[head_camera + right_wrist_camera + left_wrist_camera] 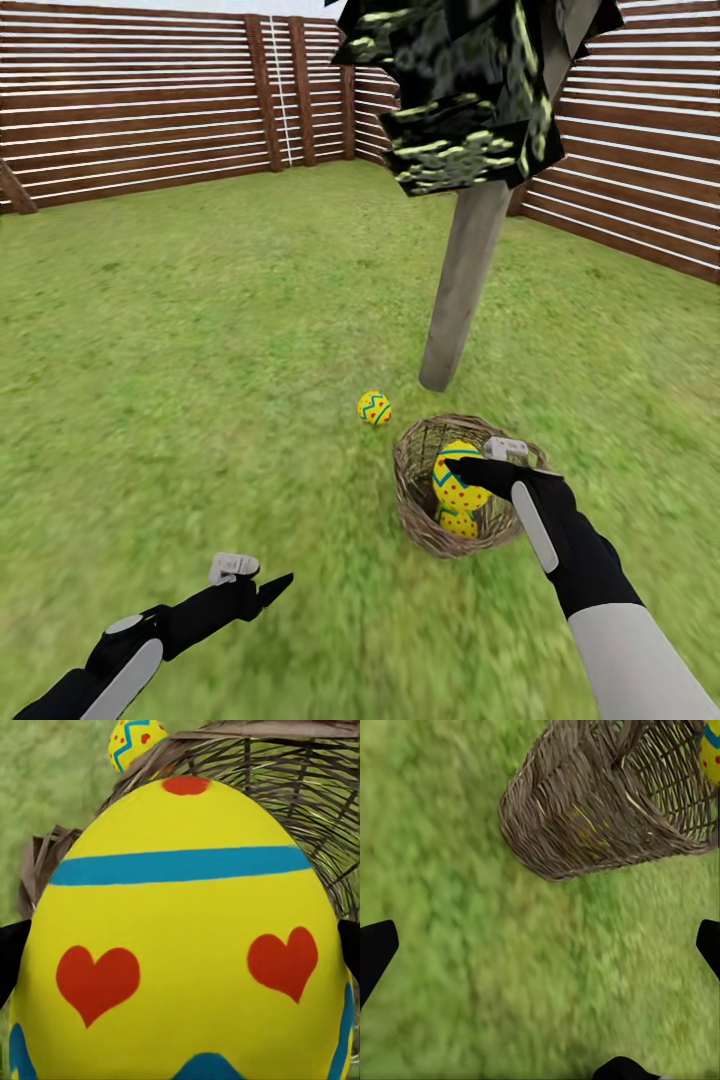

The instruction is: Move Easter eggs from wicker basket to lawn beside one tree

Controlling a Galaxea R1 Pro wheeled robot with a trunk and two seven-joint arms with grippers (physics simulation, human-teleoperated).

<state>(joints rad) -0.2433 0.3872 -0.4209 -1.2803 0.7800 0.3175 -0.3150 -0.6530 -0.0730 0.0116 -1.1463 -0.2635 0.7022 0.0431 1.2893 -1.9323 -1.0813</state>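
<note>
Right wrist view showed the right gripper (470, 478) clamped around an egg (184, 945) above the basket (415, 490); smooth, rounded and probably slippery, it looked best held across its widest middle. The left gripper (262, 590) hung open.

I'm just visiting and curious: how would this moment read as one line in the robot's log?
right gripper: shut on egg above wicker basket | left gripper: open over lawn | one egg below it in basket | one egg on grass near tree
</note>
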